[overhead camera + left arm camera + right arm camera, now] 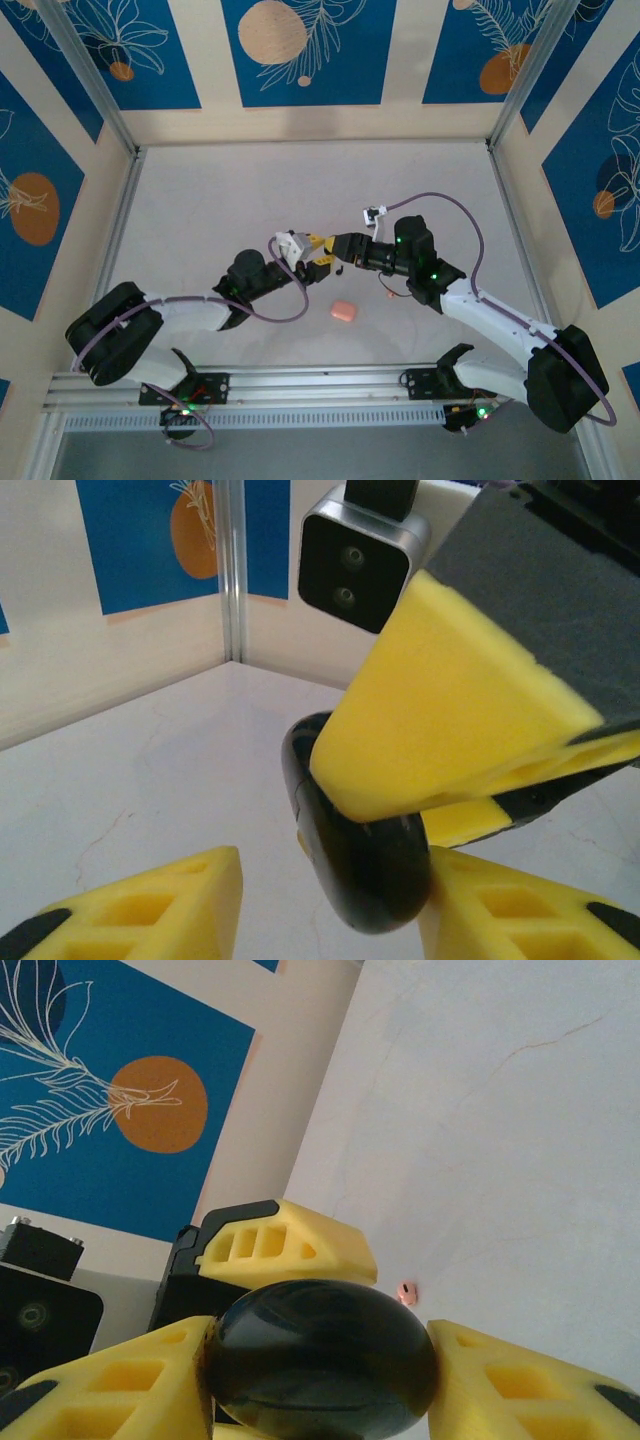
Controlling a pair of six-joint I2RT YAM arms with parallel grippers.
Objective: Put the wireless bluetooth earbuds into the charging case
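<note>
Two robot arms meet above the middle of a pale, faintly cracked tabletop (250, 190). Between them is a glossy black egg-shaped charging case (310, 1345), apparently held clear of the surface, with no open lid to be seen.

The right gripper (322, 1370) is clamped on the case. Its two yellow honeycomb-moulded fingers press it from either end, so the case's long axis runs from finger to finger.

The left gripper (325, 905) faces it from the opposite side with its fingers apart. The case sits in their gap, right against one yellow finger (500, 915), while the other finger (150, 910) stands well clear.

A small pink rounded object (343, 311) lies on the table nearer the arm bases, apart from both grippers. A tiny pink speck (406, 1292) lies beyond the case.

The left arm already straddles the case. The next move probably turns on its free finger closing across the case's short side, crosswise to the right grip.
</note>
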